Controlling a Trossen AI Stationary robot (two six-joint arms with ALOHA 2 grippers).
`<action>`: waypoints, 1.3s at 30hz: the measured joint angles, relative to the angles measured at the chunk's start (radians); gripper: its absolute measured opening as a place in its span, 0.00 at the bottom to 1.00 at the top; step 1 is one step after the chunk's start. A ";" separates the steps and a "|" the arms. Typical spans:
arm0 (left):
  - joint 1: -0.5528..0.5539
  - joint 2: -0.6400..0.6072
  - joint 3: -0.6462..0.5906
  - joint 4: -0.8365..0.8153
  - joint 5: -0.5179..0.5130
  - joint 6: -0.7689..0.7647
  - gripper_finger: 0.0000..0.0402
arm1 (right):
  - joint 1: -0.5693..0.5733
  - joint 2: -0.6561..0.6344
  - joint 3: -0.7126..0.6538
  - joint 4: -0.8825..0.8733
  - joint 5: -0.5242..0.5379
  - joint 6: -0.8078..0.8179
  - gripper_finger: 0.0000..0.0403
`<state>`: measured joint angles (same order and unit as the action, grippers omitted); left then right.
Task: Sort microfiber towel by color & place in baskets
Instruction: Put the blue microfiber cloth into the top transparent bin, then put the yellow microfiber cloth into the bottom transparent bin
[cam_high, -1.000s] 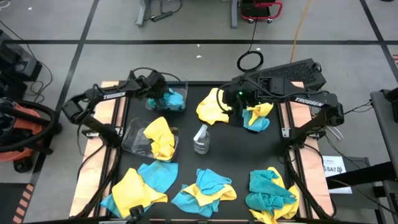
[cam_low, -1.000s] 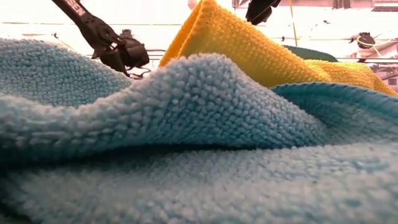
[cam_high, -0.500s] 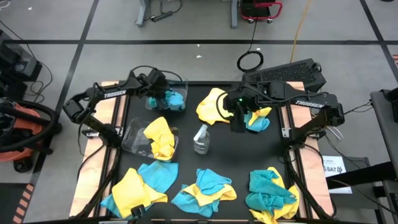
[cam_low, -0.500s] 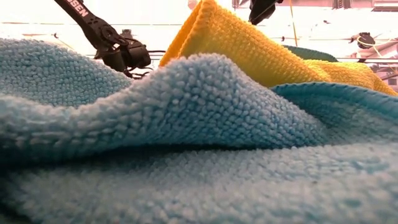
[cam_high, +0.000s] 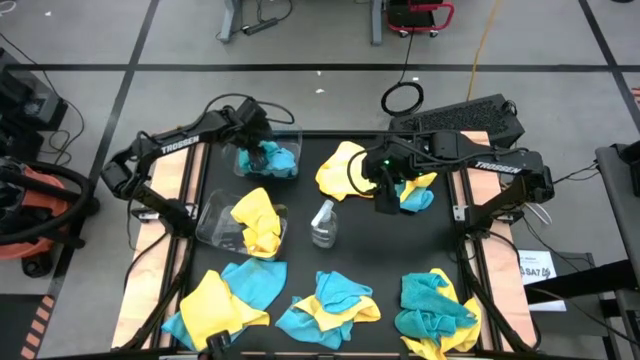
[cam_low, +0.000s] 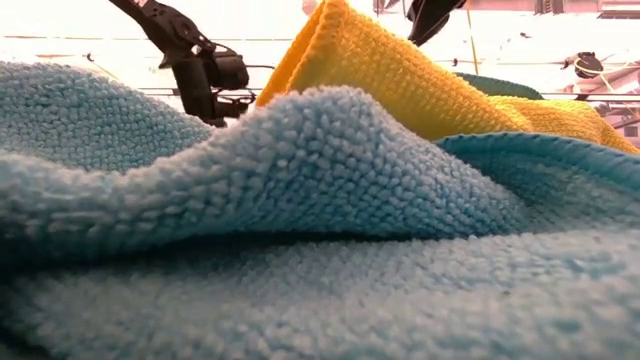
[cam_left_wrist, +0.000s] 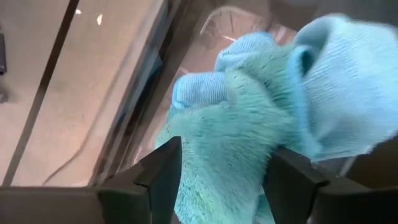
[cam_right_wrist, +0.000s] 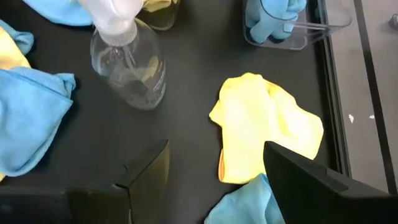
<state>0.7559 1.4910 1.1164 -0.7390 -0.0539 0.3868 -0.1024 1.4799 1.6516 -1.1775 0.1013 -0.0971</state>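
Observation:
A clear basket (cam_high: 292, 136) at the far left holds teal towels (cam_high: 272, 160). My left gripper (cam_high: 256, 138) hangs open just above it, and a teal towel (cam_left_wrist: 242, 124) fills the gap between its fingers. A second basket (cam_high: 210, 228) nearer the front holds a yellow towel (cam_high: 258, 218). My right gripper (cam_high: 385, 198) is open above the table. It is beside a loose yellow towel (cam_right_wrist: 267, 130) and a teal-and-yellow towel (cam_high: 415, 190), touching neither. My left gripper is open, with its fingers on either side of the teal towel's upper folds (cam_left_wrist: 249, 155), and it comes from above. I cannot tell whether the fingers (cam_left_wrist: 163, 168) still touch the cloth. The towel lies bunched in the basket.
A clear spray bottle (cam_high: 322, 222) stands mid-table, close to my right gripper. Mixed teal and yellow towels lie along the near edge (cam_high: 225, 298) (cam_high: 330, 300) (cam_high: 435, 305). One of them fills the low view (cam_low: 330, 220). Wooden rails (cam_high: 165, 230) flank the black mat.
My left gripper has opened over the far-left basket and risen a little, leaving the teal towel in the basket. My right gripper has moved a short way toward the near edge, staying open.

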 joint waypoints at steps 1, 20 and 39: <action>-0.003 -0.008 0.008 -0.010 0.002 0.000 0.52 | 0.000 0.000 0.000 -0.008 0.017 0.000 0.62; -0.138 -0.340 0.032 -0.017 0.181 -0.068 0.52 | -0.132 0.001 -0.401 0.329 0.015 -0.127 0.62; -0.484 -0.374 0.032 0.075 0.271 -0.096 0.52 | -0.362 0.090 -0.851 1.015 -0.161 -0.082 0.62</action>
<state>0.2724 1.1172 1.1481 -0.6643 0.2173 0.2910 -0.4644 1.5703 0.8005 -0.1625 -0.0593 -0.1791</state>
